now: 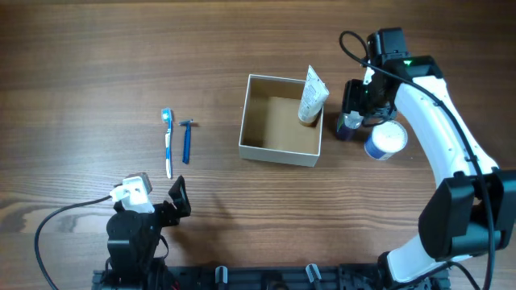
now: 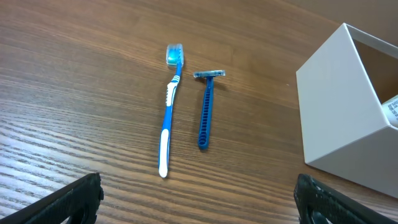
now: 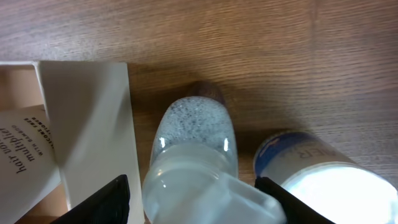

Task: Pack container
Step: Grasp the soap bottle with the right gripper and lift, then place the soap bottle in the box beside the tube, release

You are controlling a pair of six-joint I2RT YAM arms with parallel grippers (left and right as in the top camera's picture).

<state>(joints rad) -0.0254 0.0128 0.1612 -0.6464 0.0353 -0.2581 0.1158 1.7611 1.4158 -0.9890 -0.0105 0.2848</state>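
Overhead straight down over the table; wrist views low, close, both with the container (opposite walls).

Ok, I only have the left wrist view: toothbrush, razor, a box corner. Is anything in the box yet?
Observer: Yes, a white tube leans in the far right corner of the box.
Operator: Where is the right gripper?
Observer: The right gripper is just outside the box's right wall, straddling a small clear-topped bottle; I cannot tell if it grips.
Operator: Anything else over there?
Observer: A blue-and-white jar sits just right of the bottle.
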